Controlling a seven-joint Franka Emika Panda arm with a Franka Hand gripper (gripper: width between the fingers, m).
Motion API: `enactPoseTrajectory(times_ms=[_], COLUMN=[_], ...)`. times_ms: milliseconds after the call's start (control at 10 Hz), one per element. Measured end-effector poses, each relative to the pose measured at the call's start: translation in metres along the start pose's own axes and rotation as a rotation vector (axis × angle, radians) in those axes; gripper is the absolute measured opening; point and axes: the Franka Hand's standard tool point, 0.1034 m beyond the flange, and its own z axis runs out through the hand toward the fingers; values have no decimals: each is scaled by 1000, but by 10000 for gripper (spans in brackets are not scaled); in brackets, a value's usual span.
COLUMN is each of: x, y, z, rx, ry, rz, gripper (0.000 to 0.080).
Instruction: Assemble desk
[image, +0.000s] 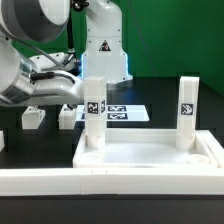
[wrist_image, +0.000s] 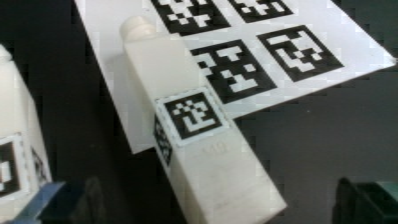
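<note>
The white desk panel (image: 140, 152) lies flat at the front, with two tagged legs standing upright on it, one at its far left corner (image: 95, 115) and one at its far right corner (image: 187, 108). Two loose legs lie on the black table at the exterior view's left (image: 33, 118) (image: 68, 115). My gripper (image: 66, 102) hangs low over the nearer loose leg. In the wrist view that tagged leg (wrist_image: 187, 120) lies lengthwise, its end between my dark fingers (wrist_image: 365, 195). My gripper (wrist_image: 210, 205) is open, with a gap on each side of the leg.
The marker board (image: 125, 113) lies flat behind the panel and shows beside the leg in the wrist view (wrist_image: 267, 50). A long low white border rail (image: 40, 180) runs along the front. Another tagged white part (wrist_image: 9, 140) sits at the wrist view's edge.
</note>
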Motion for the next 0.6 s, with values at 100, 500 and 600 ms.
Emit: enactPoseTrajectory(times_ms=[100,500,600], x=[1,6,7], y=[0,-3,-4], z=[3,16,19], rx=[-2,-10,-11], ry=[2,-6,-11], rz=[-1,-7,-8], gripper=[649,649,649])
